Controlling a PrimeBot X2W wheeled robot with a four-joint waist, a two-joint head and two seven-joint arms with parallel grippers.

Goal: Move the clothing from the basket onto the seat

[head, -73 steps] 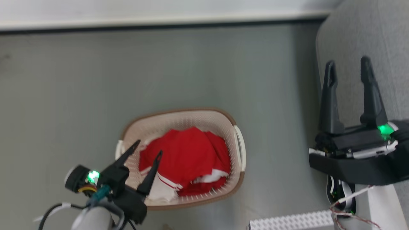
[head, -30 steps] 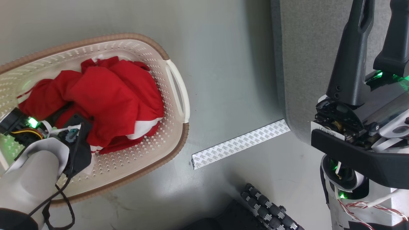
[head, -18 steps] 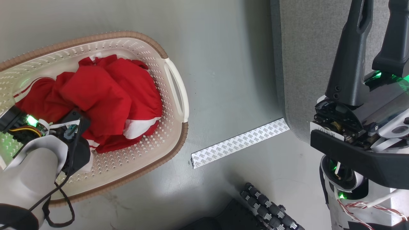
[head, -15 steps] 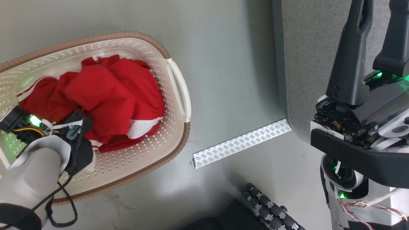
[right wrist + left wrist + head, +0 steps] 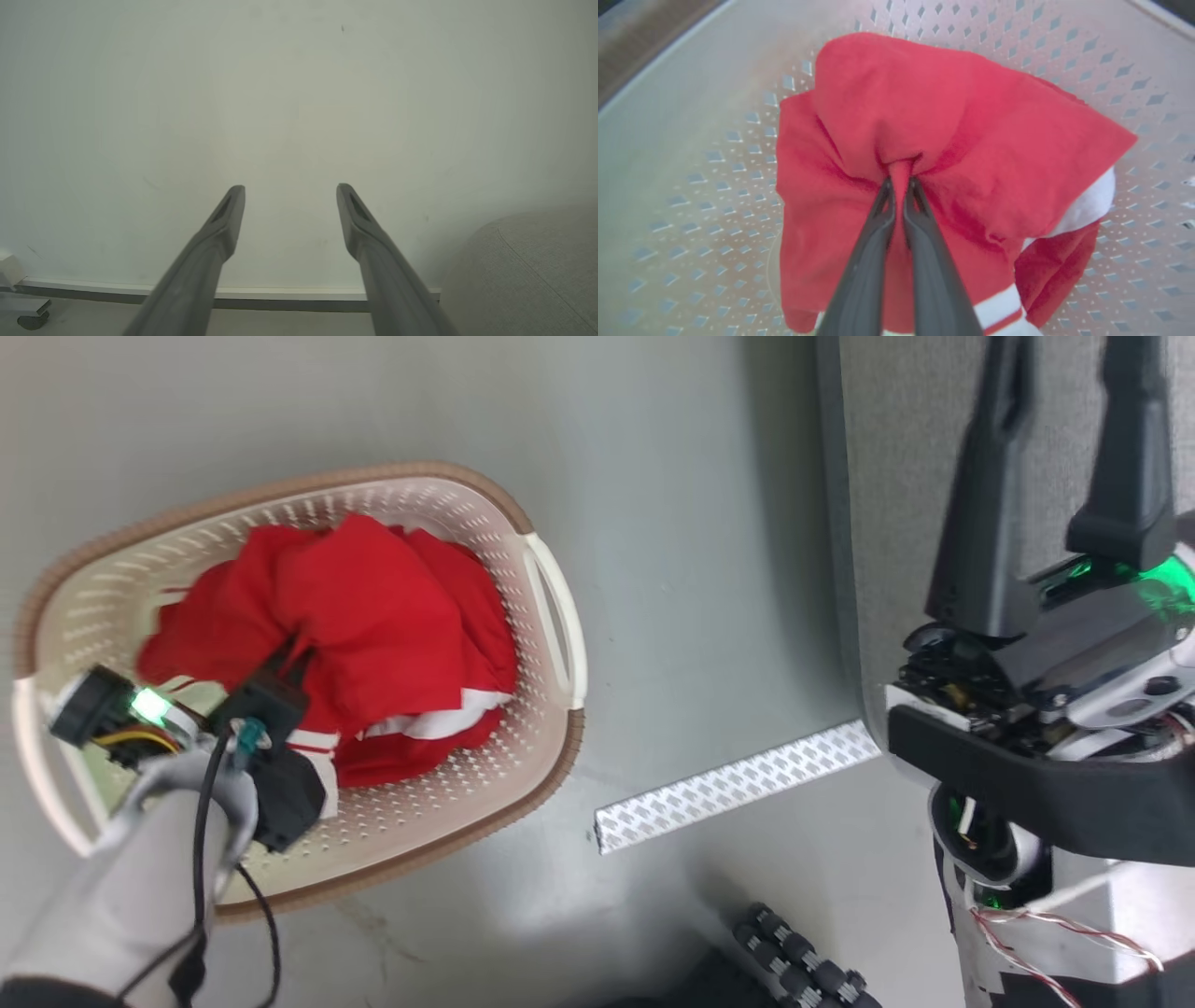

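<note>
left claw [image 5: 900,183] pinching clothing [image 5: 971,116] inside basket [image 5: 439,803] (bare floor [image 5: 700,569] beyond rim), right claw [image 5: 289,196] spread beside seat [image 5: 523,270]

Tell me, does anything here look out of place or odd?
A white patterned strip lies slanted on the grey floor between the cream perforated plastic basket and the grey fabric seat. Nothing looks spilled or damaged.

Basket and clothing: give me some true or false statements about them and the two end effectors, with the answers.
1. The left end effector is shut on the clothing. True.
2. The basket stands on the seat. False: it stands on the floor, apart from the seat.
3. The right end effector is open and holds nothing. True.
4. The clothing lies on the seat. False: it is in the basket.
</note>
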